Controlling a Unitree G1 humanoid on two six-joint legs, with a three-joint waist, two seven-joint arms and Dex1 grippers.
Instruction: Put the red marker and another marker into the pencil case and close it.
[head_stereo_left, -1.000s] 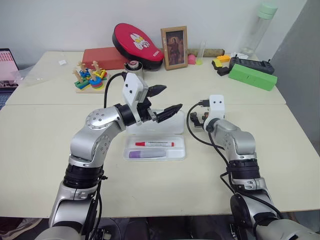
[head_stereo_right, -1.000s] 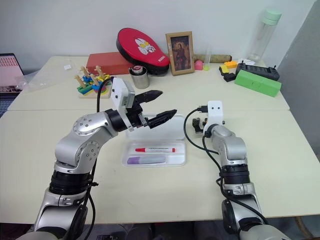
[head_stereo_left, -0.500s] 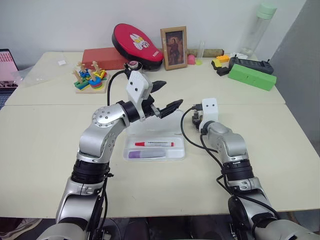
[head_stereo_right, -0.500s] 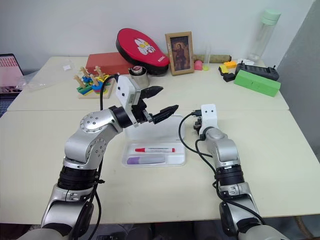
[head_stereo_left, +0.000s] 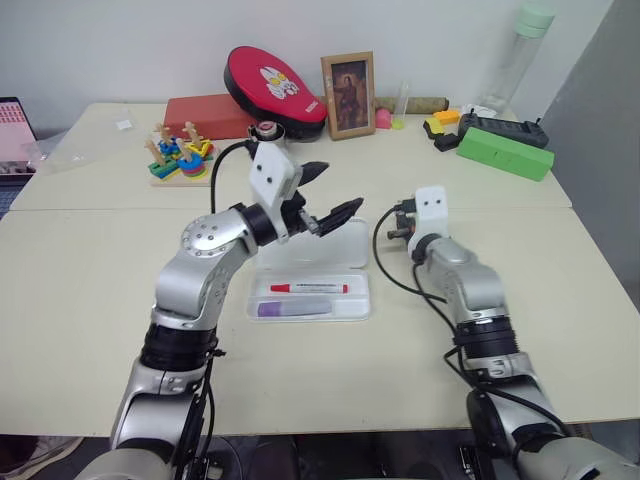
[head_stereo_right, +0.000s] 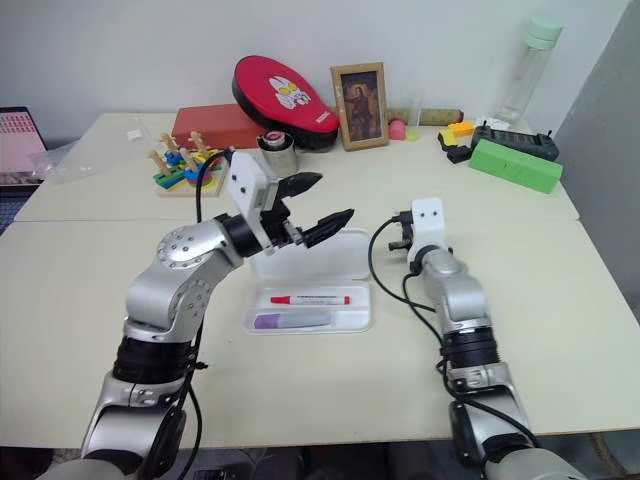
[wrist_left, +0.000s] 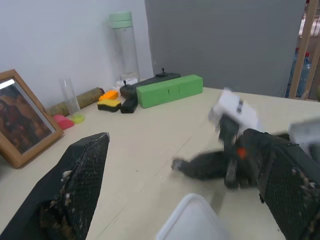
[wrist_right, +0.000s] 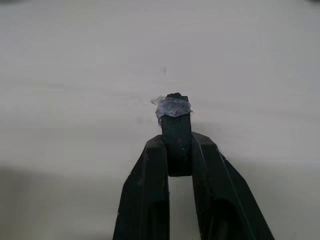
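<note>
- On the cream table (head_stereo_left: 90, 290) sits the pencil case (head_stereo_left: 309, 296), with its tray lying flat and its lid (head_stereo_left: 330, 246) folded open flat at the back.
- Inside the tray lies the red marker (head_stereo_left: 309, 288), in the far slot.
- Just in front of it, in the near slot, lies another marker (head_stereo_left: 293, 309), the thick one with the purple cap.
- Above the lid hangs the left gripper (head_stereo_left: 325, 195), with its two black fingers spread wide apart and nothing between them.
- Both markers lie below those wide jaws and a bit nearer the robot, not touching them.
- To the right of the case is the right gripper (wrist_right: 173, 131). In the right wrist view its two fingers pinch a small black stub (wrist_right: 175, 127) with a grey taped tip.
- Both markers are well apart from the right gripper's jaws.
- At the back of the table stand a picture frame (head_stereo_left: 348, 96) and a red pouch (head_stereo_left: 274, 83).
</note>
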